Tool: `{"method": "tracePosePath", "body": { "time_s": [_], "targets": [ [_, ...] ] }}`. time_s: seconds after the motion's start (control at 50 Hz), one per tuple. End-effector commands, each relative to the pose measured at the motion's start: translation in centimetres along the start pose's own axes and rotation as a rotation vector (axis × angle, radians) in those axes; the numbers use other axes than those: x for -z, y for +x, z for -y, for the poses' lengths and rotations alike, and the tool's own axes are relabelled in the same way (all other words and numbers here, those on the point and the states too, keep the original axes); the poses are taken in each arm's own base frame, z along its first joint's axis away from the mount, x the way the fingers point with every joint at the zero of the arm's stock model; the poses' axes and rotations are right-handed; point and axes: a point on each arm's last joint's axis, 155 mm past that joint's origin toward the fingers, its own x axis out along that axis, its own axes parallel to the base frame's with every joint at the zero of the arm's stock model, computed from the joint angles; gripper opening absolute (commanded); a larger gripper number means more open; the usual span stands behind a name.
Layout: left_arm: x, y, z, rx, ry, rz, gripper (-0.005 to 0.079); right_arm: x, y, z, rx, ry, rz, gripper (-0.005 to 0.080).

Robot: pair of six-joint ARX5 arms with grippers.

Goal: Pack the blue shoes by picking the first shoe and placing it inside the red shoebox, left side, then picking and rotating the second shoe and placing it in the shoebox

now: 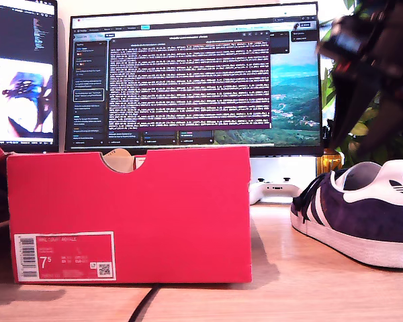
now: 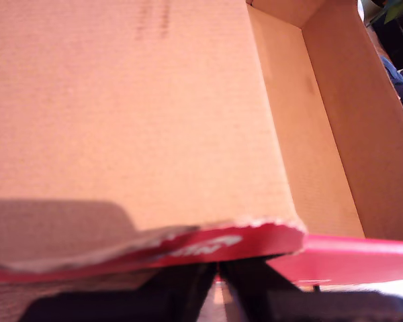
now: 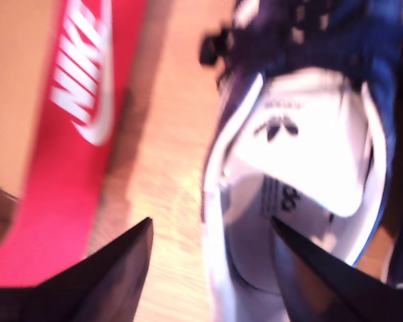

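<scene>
One blue shoe (image 1: 363, 211) shows in the exterior view, standing on the wooden desk (image 1: 275, 288) near that view's right edge, well apart from the red shoebox (image 1: 127, 215), which sits toward the exterior view's left with its labelled end facing the camera. My second gripper (image 3: 211, 268) hangs over this shoe with its jaws spread: one finger is inside the shoe's mouth above the white insole, the other outside over bare desk, so the collar wall lies between them, not yet pinched. To do this pick well I judge the jaws should come down until the padded side wall near the heel sits deep between the fingers, then clamp firmly, since suede over foam will give and a shallow bite could slip as the shoe lifts; lifting straight up should keep the toe from dragging on the desk. My first gripper (image 2: 218, 275) is at the box, its dark fingers drawn close together just under a torn red flap (image 2: 188, 245); whether they actually grip the cardboard I cannot tell. The first wrist view looks along the box's brown cardboard interior, and the part that shows holds no shoe. A second shoe cannot be made out for certain in any view.
</scene>
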Motion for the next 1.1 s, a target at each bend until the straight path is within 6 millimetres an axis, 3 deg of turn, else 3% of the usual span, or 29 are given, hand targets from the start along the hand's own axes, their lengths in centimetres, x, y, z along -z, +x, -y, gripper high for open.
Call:
{"method": "tracePosePath", "body": {
  "time_s": [0.0, 0.42, 0.5, 0.6, 0.64, 0.84, 1.08],
  "targets": [
    [-0.6, 0.0, 0.4, 0.013, 0.005, 0.019, -0.0019, 0.2, 0.8, -0.1, 0.003, -0.003, -0.03, 0.0503],
    [-0.5, 0.0, 0.4, 0.011, 0.004, 0.016, -0.0019, 2.3, 5.3, -0.2, 0.008, -0.042, -0.177, 0.0477],
    [-0.5, 0.0, 0.4, 0.011, 0.004, 0.015, -0.0019, 2.1, 5.6, -0.3, 0.005, -0.049, -0.169, 0.032],
    [-0.5, 0.0, 0.4, 0.011, 0.004, 0.015, -0.0019, 1.1, 5.7, -0.5, 0.0, -0.057, -0.131, -0.0026],
    [-0.5, 0.0, 0.4, 0.011, 0.004, 0.015, -0.0019, 0.6, 5.8, -0.6, -0.003, -0.056, -0.112, 0.0005],
    [-0.5, 0.0, 0.4, 0.011, 0.004, 0.015, -0.0019, -1.3, 5.5, -1.1, -0.015, -0.033, -0.048, -0.0013],
    [-0.4, 0.0, 0.4, 0.011, 0.004, 0.014, -0.0019, -3.4, 3.0, -2.3, -0.019, -0.003, -0.036, -0.0013]
  ]
}}
